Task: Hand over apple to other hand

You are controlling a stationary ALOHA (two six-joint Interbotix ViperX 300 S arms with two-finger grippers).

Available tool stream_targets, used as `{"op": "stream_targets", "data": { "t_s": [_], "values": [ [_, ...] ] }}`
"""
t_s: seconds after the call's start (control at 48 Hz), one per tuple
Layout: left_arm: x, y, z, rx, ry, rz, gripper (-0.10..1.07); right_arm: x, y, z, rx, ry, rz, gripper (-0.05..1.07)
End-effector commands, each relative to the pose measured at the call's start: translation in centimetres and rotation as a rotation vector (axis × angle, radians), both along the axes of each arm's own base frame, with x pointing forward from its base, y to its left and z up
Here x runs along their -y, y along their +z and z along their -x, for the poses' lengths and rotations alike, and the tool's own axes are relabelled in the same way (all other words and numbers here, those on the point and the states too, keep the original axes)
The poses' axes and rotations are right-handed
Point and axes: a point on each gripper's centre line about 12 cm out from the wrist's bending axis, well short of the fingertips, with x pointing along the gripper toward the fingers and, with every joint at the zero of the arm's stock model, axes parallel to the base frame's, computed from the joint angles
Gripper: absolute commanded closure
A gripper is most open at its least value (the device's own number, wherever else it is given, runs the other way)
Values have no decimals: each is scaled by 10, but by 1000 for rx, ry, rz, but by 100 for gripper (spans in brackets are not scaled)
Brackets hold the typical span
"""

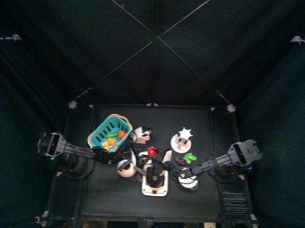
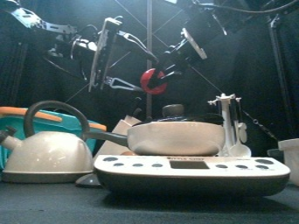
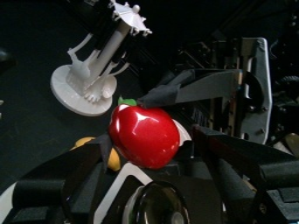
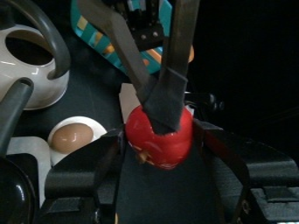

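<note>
Red and glossy, the apple hangs in mid-air above the cluttered counter, over the white kettle and cooker. Both the left gripper and right gripper clench it from opposite sides.

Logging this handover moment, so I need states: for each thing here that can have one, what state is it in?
apple: held in the air above the table, between both grippers
left gripper: jaws closed on the apple
right gripper: jaws closed on the apple
kettle: upright on the table
teal basket: upright, with orange pieces inside
egg: resting in a white cup
</note>
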Motion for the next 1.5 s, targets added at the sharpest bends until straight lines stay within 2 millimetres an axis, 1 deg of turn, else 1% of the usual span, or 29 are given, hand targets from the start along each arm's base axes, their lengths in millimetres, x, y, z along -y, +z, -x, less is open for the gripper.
{"op": "stream_targets", "data": {
  "t_s": [0.0,0.146,0.333,0.521,0.812,1.104,1.229,1.396,1.479],
  "values": [
    [-4,11,-7,70,19,3,-6,3,14,-3,41,-7,-6,33],
    [-5,10,-10,112,24,24,-6,3,12,-4,34,-6,-7,33],
    [-1,5,-8,108,-4,67,-6,3,13,-4,36,-7,-6,33],
    [-3,-2,-8,103,7,123,-5,3,11,-4,33,-7,-5,33],
    [2,-4,-13,94,-36,112,-5,5,11,-5,33,-11,-5,33],
    [-1,-9,-13,68,-33,123,-5,5,11,-5,34,-11,-4,33],
    [-4,-11,-13,66,-25,122,1,4,11,-6,32,-11,-3,33],
    [-8,-13,-12,60,-15,121,14,4,9,-7,27,-8,-3,33],
    [-8,-13,-12,59,-13,121,17,3,7,-7,22,-2,-11,33]
  ]
}}
